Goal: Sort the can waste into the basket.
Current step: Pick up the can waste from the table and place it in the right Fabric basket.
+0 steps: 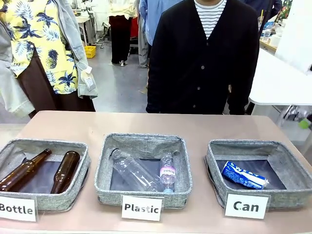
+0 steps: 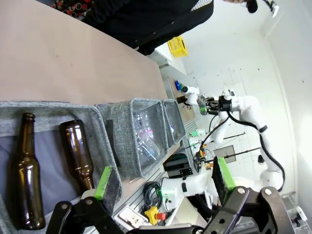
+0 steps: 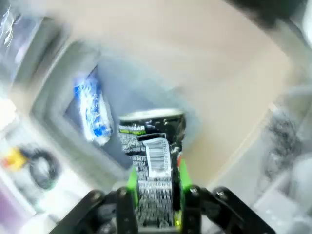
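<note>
Right gripper clamping dark can

Three white cards along the lower edge: "Bottle" card at left, "Plastic" card centre, "Can" card at right.

Blue crushed can lies flat in the grey "Can" basket — dark can held on its side to the right of it.
</note>
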Robot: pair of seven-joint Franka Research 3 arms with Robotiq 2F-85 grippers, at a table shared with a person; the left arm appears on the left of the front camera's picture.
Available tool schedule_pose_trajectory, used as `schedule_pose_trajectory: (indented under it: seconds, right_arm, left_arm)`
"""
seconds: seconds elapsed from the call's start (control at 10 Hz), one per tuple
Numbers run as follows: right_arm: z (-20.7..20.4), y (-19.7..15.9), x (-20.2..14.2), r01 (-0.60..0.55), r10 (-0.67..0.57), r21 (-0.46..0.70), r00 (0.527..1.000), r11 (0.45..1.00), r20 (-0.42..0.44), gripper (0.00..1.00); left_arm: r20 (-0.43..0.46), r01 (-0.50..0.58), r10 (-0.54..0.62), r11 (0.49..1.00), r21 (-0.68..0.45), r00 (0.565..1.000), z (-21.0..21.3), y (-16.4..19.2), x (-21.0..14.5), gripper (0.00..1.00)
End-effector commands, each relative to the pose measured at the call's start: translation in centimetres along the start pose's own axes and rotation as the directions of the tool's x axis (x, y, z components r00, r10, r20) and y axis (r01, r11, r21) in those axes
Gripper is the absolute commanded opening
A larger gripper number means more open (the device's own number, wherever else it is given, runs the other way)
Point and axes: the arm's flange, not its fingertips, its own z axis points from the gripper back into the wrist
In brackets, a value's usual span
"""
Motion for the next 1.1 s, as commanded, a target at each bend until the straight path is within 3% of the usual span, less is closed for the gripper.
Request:
schedule_pose_trajectory:
  seconds: [0.0,0.2,0.3,0.4,0.7,0.8,0.9,1.0]
  right_arm:
    - [-2.7,2.8,-0.4,-0.351,0.360,0.116,0.930,0.929,-0.071,0.00]
    - [-6.6,6.5,1.0,-0.573,0.590,0.170,0.804,0.801,-0.071,0.00]
    - [-8.0,7.1,1.9,-0.602,0.605,0.072,0.796,0.795,-0.026,0.00]
    - [-9.0,7.6,2.4,-0.642,0.645,0.093,0.764,0.761,0.001,0.00]
    - [-10.2,7.5,3.3,-0.618,0.621,0.077,0.784,0.782,-0.009,0.00]
    - [-10.3,7.3,3.2,-0.609,0.612,0.084,0.791,0.789,-0.005,0.51]
    - [-10.4,7.1,3.3,-0.608,0.610,0.067,0.792,0.791,-0.025,0.93]
    - [-10.6,7.1,3.4,-0.607,0.609,0.071,0.792,0.792,-0.027,1.00]
  left_arm:
    - [-0.005,-0.011,0.011,1.000,0.004,1.000,0.2,-0.2,0.1,1.00]
    - [-0.005,-0.011,0.011,1.000,0.004,1.000,0.2,-0.2,0.1,1.00]
    - [-0.005,-0.011,0.011,1.000,0.004,1.000,0.2,-0.2,0.1,1.00]
    - [-0.005,-0.011,0.011,1.000,0.004,1.000,0.2,-0.2,0.1,1.00]
    - [-0.005,-0.011,0.011,1.000,0.004,1.000,0.2,-0.2,0.1,1.00]
    - [-0.005,-0.011,0.011,1.000,0.004,1.000,0.2,-0.2,0.1,1.00]
    - [-0.005,-0.011,0.011,1.000,0.004,1.000,0.2,-0.2,0.1,1.00]
    - [-0.005,-0.011,0.011,1.000,0.004,1.000,0.2,-0.2,0.1,1.00]
